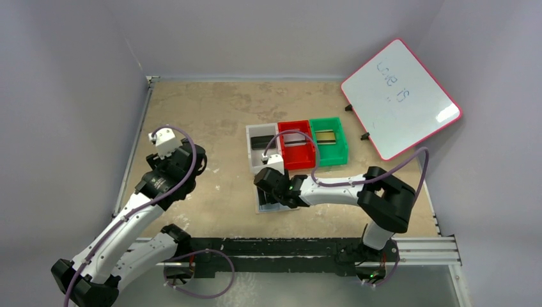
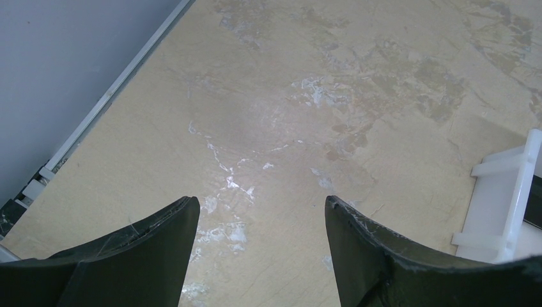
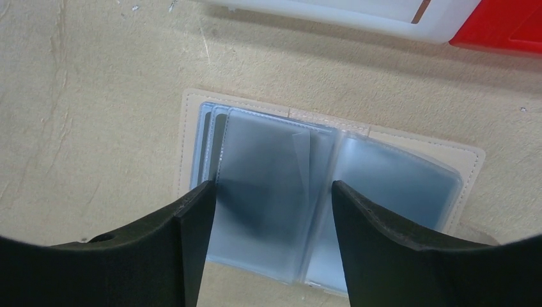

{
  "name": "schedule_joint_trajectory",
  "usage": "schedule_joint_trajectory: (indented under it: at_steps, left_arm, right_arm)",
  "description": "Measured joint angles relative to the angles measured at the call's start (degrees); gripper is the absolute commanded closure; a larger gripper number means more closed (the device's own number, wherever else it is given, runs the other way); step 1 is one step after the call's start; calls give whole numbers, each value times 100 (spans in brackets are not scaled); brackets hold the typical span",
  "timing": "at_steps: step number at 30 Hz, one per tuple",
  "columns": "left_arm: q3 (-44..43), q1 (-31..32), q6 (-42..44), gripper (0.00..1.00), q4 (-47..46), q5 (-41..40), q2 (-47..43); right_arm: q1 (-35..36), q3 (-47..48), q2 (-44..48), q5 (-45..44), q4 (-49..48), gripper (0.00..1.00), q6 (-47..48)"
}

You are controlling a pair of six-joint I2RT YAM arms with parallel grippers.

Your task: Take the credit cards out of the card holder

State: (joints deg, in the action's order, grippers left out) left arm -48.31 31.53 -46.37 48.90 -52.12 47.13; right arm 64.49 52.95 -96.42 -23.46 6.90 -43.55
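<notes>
Above the card holder [image 3: 396, 179], the right pincer [image 3: 271, 185] gapes empty, mostly hiding it overhead; its wrist view shows clear pockets. Left pincer [image 2: 261, 199] gapes empty too.

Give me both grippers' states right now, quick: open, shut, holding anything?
Left gripper: jaws open, holding nothing, above the table.
Right gripper: jaws open, holding nothing, over the opened card holder.
</notes>
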Motion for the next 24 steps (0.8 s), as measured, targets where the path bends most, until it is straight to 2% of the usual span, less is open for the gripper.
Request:
schedule_joint_trajectory:
  at_steps: [8,16,24]
  left_arm:
    - [0,0,0,29,0,0,0]
    - [0,0,2,29,0,4,20]
    - [0,-2,4,29,-2,33,33]
  right_arm:
    - [2,50,-61,-103,-2,37,-118]
    - [2,144,-157,-240,-4,53,-251]
    - [0,33,-116,-195,-203,58,-354]
